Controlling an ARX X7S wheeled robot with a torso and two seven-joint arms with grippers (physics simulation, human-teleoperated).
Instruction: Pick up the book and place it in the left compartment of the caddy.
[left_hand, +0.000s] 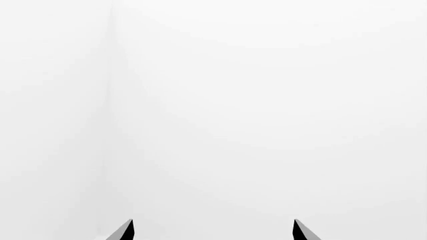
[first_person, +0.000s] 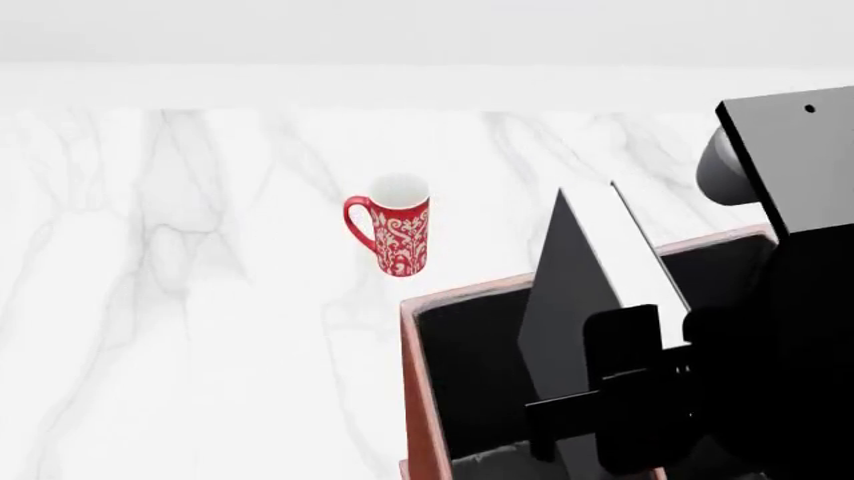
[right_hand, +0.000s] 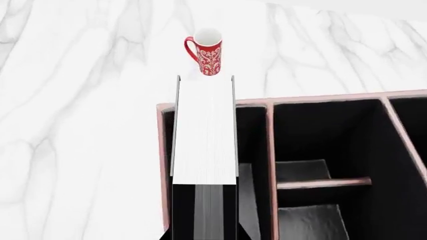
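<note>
The right gripper (first_person: 641, 385), a black two-fingered clamp, is closed on the plain black hardcover book with white page edges (first_person: 581, 290), holding it by its near end. The book stands on edge with its pages turned upward, and it tilts so that its far end rises above the far rim of the caddy. It hangs over the left compartment (first_person: 467, 380), the long black-lined section along the left wall of the reddish-brown, leather-look caddy with pale trim (first_person: 416, 400). Whether the book touches the compartment floor or walls cannot be told.

From the right wrist camera the white page block (right_hand: 205, 130) runs away from the gripper, lined up over the leftmost section (right_hand: 250, 150), with smaller divided black-lined sections to its right.

A red mug with a white pattern (first_person: 395, 233) stands upright on the white marble table (first_person: 174, 300), beyond the caddy's far-left corner and apart from it.

The left gripper (left_hand: 213, 231) shows only two dark fingertips (left_hand: 123, 231) set well apart, open and holding nothing, before a blank white background.
</note>
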